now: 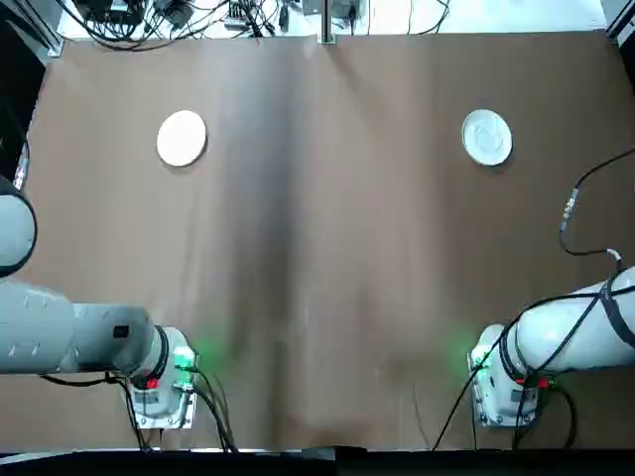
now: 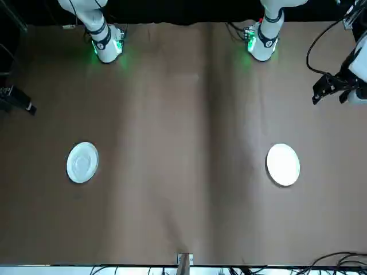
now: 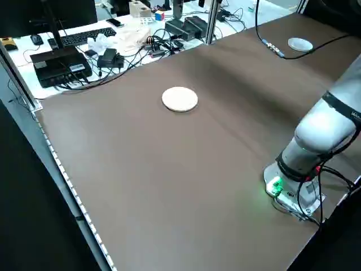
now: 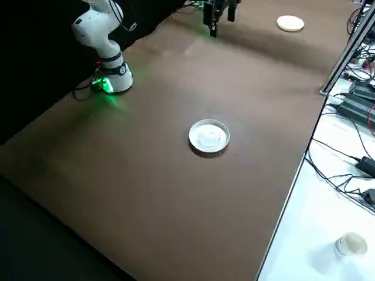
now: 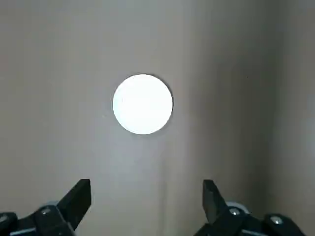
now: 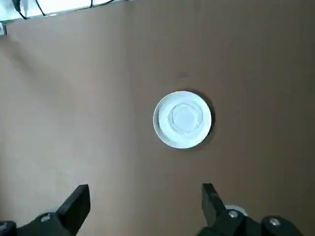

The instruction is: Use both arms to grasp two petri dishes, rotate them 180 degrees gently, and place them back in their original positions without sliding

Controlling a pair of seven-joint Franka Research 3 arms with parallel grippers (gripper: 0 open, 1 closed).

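Observation:
Two petri dishes lie flat on the brown table, far from the arm bases. The plain matte dish [image 1: 182, 138] is on the left side and shows in the left wrist view [image 5: 142, 103]. The glossier dish [image 1: 487, 137] with a faint inner ring is on the right and shows in the right wrist view [image 6: 182, 119]. My left gripper [image 5: 145, 199] hangs open well above and short of its dish, and it shows near the table's left edge [image 2: 330, 87]. My right gripper [image 6: 144, 201] is open too, high above and short of the ringed dish. Neither gripper holds anything.
The arm bases [image 1: 159, 392] [image 1: 504, 387] glow green at the near edge. A black cable with a connector [image 1: 569, 208] hangs over the right side. A metal post [image 1: 325, 25] stands at the far edge, with a keyboard, cables and boxes [image 3: 73, 53] beyond it.

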